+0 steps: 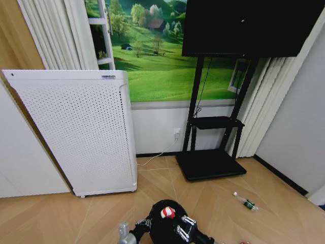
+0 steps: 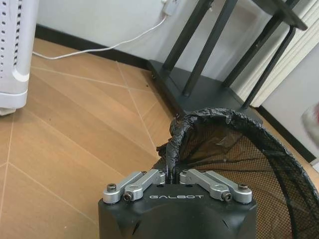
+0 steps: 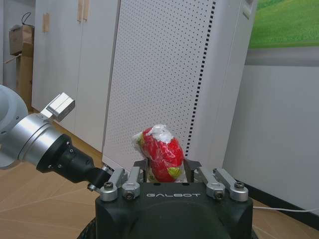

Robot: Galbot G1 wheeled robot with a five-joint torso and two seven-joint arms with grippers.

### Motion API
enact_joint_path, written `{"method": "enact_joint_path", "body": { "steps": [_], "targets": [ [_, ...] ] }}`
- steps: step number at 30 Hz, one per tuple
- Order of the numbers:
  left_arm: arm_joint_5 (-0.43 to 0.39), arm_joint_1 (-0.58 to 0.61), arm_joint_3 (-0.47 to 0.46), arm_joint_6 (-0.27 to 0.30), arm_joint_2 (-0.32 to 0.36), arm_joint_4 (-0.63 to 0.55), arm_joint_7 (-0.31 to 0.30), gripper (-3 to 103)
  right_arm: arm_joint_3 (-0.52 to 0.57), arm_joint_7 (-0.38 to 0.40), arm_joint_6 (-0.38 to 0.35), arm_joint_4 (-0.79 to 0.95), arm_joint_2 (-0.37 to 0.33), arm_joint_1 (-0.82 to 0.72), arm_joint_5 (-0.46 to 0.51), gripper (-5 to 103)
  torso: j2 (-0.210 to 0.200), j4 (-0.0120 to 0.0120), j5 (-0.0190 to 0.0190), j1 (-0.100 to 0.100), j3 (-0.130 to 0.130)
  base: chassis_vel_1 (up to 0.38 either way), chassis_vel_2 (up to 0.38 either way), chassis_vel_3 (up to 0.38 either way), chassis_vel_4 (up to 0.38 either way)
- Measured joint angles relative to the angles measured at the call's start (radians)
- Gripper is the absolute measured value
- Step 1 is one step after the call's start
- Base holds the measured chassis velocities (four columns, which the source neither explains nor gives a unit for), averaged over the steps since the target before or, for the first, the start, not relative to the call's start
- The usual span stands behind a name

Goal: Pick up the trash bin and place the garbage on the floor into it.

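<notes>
The black mesh trash bin (image 1: 158, 230) with its dark liner hangs low in front of me. My left gripper (image 2: 172, 173) is shut on the bin's rim (image 2: 175, 133). My right gripper (image 3: 166, 168) is opening around a crumpled red-and-white piece of garbage (image 3: 160, 149), held upright. In the head view that piece (image 1: 167, 212) sits right over the bin's mouth. A small clear bottle with a green label (image 1: 246, 202) lies on the wooden floor to the right. A bit of red (image 1: 245, 242) shows at the bottom edge of the floor.
A tall white perforated air purifier (image 1: 76, 132) stands on the left against the wall. A black TV stand (image 1: 210, 162) with a screen (image 1: 249, 25) stands ahead on the right, with a white cable (image 2: 99, 47) along the floor.
</notes>
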Motion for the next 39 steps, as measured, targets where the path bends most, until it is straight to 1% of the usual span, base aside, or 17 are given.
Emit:
{"method": "enact_joint_path", "body": {
  "steps": [4,7,8,10,11,12,13,15,16,18,19,21,22,23,26,32,39],
  "targets": [
    [0.011,0.023,-0.023,0.0,-0.011,-0.02,0.001,7,0.004,0.005,0.0,0.006,0.0,-0.006,0.0,52,0.0,0.0002,-0.0001,0.0,0.0,0.0,0.0,0.0,0.0],
    [0.016,0.037,-0.035,0.0,-0.014,-0.03,0.002,7,0.006,0.008,0.001,0.009,0.0,-0.007,0.0,58,0.0,0.0002,-0.0002,0.0,0.0,0.0,0.0,0.0,0.0],
    [0.021,0.056,-0.056,0.0,-0.014,-0.043,0.004,7,0.008,0.018,0.002,0.013,0.003,-0.008,0.004,69,0.0,0.0002,-0.0001,0.0,0.0,0.0,0.0,0.0,0.0],
    [0.023,0.066,-0.069,-0.001,-0.014,-0.049,0.004,7,0.01,0.03,0.003,0.015,0.005,-0.009,0.009,69,0.0,0.0001,-0.0002,0.0,0.0,0.0,0.0,0.0,0.0],
    [0.021,0.084,-0.106,-0.004,-0.015,-0.062,0.001,7,0.014,0.078,0.003,0.02,0.017,-0.008,0.016,80,0.0,0.0002,-0.0004,0.0,0.0,0.0,0.0,0.0,0.0],
    [0.011,0.101,-0.142,-0.005,-0.019,-0.076,-0.003,7,0.019,0.126,0.002,0.021,0.033,-0.006,0.011,85,0.0,0.0002,-0.0002,0.0,0.0,0.0,0.0,0.0,0.0],
    [0.011,0.101,-0.142,-0.005,-0.019,-0.076,-0.003,7,0.019,0.126,0.002,0.021,0.033,-0.006,0.011,85,0.0,0.0002,-0.0002,0.0,0.0,0.0,0.0,0.0,0.0],
    [-0.024,0.159,-0.264,-0.005,-0.037,-0.136,-0.012,7,0.042,0.241,-0.021,0.022,0.074,0.001,-0.026,95,0.0,0.0002,-0.0005,0.0,0.0,0.0,0.0,0.0,0.0],
    [-0.024,0.159,-0.264,-0.005,-0.037,-0.136,-0.012,7,0.042,0.241,-0.021,0.022,0.074,0.001,-0.026,95,0.0,0.0002,-0.0005,0.0,0.0,0.0,0.0,0.0,0.0],
    [-0.033,0.223,-0.377,-0.006,-0.052,-0.18,-0.014,7,0.063,0.334,-0.063,0.025,0.112,-0.001,-0.044,100,0.0,0.0005,0.0001,0.0,0.0,0.0,0.0,0.0,0.0],
    [-0.033,0.223,-0.377,-0.006,-0.052,-0.18,-0.014,7,0.063,0.334,-0.063,0.025,0.112,-0.001,-0.044,100,0.0,0.0005,0.0001,0.0,0.0,0.0,0.0,0.0,0.0],
    [-0.076,0.316,-0.504,0.021,-0.084,-0.248,-0.072,7,0.079,0.396,-0.089,0.025,0.14,-0.008,-0.042,100,0.0,0.0001,-0.0005,0.0,0.0,0.0,0.0,0.0,0.0],
    [-0.076,0.316,-0.504,0.021,-0.084,-0.248,-0.072,7,0.079,0.396,-0.089,0.025,0.14,-0.008,-0.042,100,0.0,0.0001,-0.0005,0.0,0.0,0.0,0.0,0.0,0.0],
    [-0.137,0.372,-0.579,0.043,-0.108,-0.3,-0.113,7,0.084,0.421,-0.089,0.01,0.152,-0.008,-0.045,100,0.0,0.0006,0.0002,0.0,0.0,0.0,0.0,0.0,0.0],
    [-0.175,0.432,-0.693,0.053,-0.135,-0.34,-0.125,7,0.085,0.44,-0.077,-0.016,0.171,0.0,-0.052,100,0.0,0.0002,-0.0001,0.0,0.0,-0.012,-0.012,0.018,0.021],
    [-0.2,0.457,-0.811,0.053,-0.156,-0.352,-0.129,7,0.101,0.456,-0.056,-0.044,0.202,0.006,-0.103,100,0.0,0.0003,-0.0001,0.0,0.0,-0.082,-0.077,0.099,0.082],
    [-0.224,0.466,-0.854,0.053,-0.175,-0.36,-0.133,7,0.124,0.459,-0.009,-0.066,0.212,-0.028,-0.123,100,0.0,0.0001,0.0002,0.0,0.0,-0.189,-0.188,0.186,0.174]
  ]
}}
